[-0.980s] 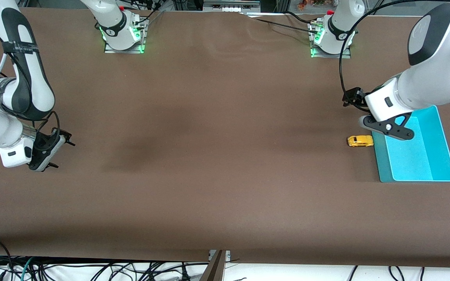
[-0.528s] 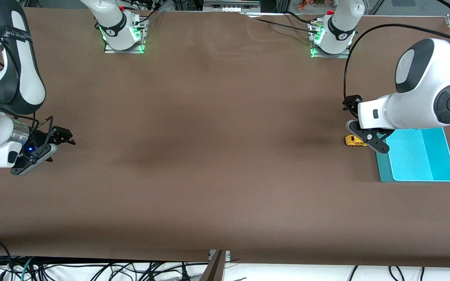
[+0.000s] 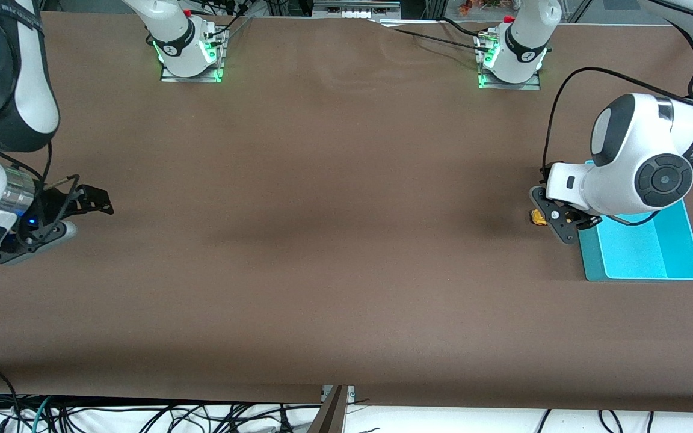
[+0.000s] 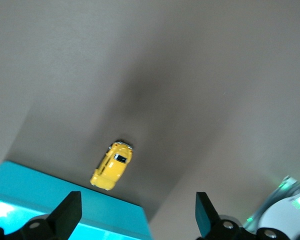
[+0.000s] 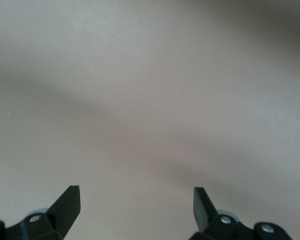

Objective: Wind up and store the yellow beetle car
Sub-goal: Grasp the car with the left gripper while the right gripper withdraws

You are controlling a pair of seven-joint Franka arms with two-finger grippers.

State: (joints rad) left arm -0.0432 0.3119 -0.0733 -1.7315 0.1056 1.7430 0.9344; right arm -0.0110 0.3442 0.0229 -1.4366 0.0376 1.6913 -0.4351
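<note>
The left gripper (image 3: 554,224), fingers spread wide, is coming down, still high above the yellow beetle car (image 4: 112,165) on the bench beside the teal tray (image 3: 647,252). Light, hard, glossy: pinch its flanks. The right gripper (image 3: 52,225) waits, likewise spread

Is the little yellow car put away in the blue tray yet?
Not yet. The yellow beetle car sits on the table beside the turquoise tray, not in it. The left gripper is over the car, fingers open with nothing held. The right gripper waits open at its own end of the table. Grabbing, winding and storing are all left.
</note>
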